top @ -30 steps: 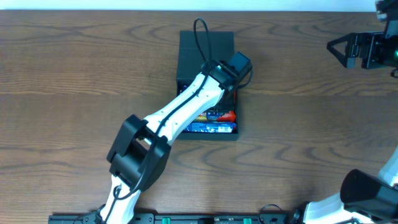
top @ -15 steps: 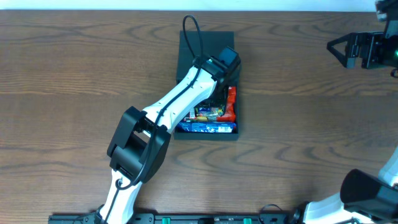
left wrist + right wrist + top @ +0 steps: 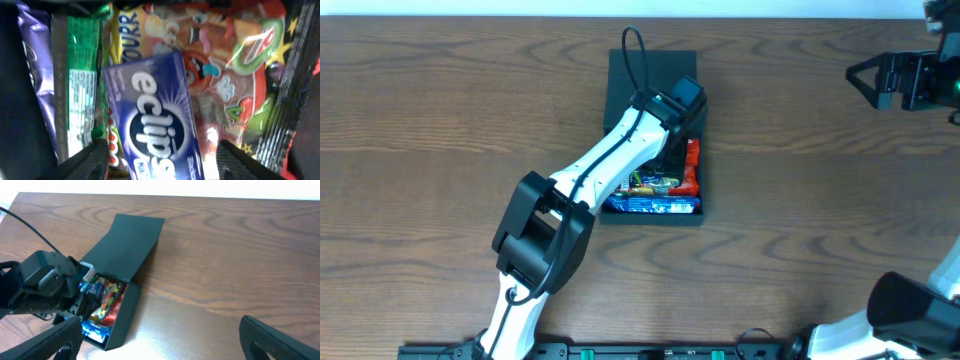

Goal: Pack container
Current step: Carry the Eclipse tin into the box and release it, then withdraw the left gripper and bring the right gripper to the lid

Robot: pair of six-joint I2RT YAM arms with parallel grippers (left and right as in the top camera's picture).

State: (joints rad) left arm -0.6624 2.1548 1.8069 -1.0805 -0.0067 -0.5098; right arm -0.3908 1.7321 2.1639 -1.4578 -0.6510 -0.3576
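On the wood table [image 3: 420, 150] the crammed container [image 3: 650, 70] lies open; left gripper [image 3: 162, 150] gapes over 1 gum pack [image 3: 150, 125] (right gripper [image 3: 160, 330] open too); pressing down may burst packets [image 3: 235, 75].

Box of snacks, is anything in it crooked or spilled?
The blue eclipse pack lies slanted on top of the other packets. Nothing looks spilled outside the box.

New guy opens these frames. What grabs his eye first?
The dark teal-green matte rectangular box, flap lid open, sits mid-table with the white left arm reaching into it. In the left wrist view, a blue Eclipse pack lies on top of bright snack packets filling the box.
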